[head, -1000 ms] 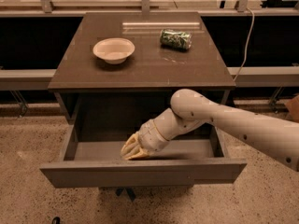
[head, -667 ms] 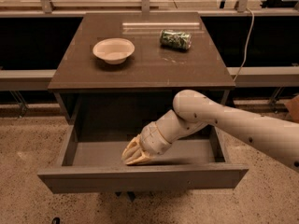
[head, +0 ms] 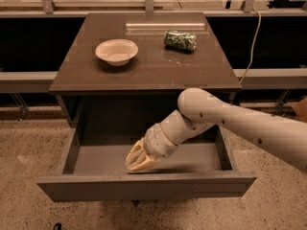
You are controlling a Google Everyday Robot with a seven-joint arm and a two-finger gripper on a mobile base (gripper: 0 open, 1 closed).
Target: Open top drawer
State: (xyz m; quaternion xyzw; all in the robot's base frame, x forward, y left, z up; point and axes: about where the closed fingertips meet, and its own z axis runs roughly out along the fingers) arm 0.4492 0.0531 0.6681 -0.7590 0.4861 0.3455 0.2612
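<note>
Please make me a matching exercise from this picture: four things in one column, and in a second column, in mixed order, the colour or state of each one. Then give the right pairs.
Column one:
1. bowl
2. can
3. top drawer
4. gripper

Column two:
A. reaching down inside the top drawer, near its front wall
B. green, lying on its side
C. pulled out, grey inside
D. white, standing upright

Pairs: 1-D, 2-B, 3-C, 4-A
</note>
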